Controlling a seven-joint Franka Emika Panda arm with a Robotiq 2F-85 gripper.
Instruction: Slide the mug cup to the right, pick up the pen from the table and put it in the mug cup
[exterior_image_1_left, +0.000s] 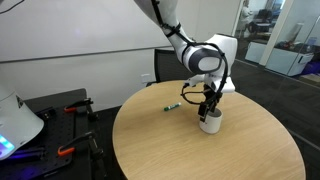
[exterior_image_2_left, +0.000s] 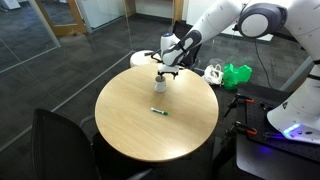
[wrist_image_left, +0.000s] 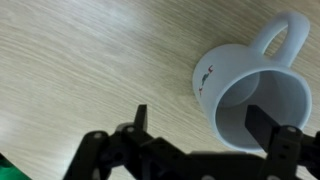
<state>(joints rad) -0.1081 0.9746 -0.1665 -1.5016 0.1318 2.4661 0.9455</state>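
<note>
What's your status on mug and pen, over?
Gripper open, one finger inside mug cup, other outside its wall. Pen flat on table, apart from mug cup, not yet picked. No obstruction between them.

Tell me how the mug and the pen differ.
The mug is white and wide; the pen is green and thin. The mug stands upright; the pen lies flat. The open gripper is at the mug; the pen lies alone. Both rest on the table.
</note>
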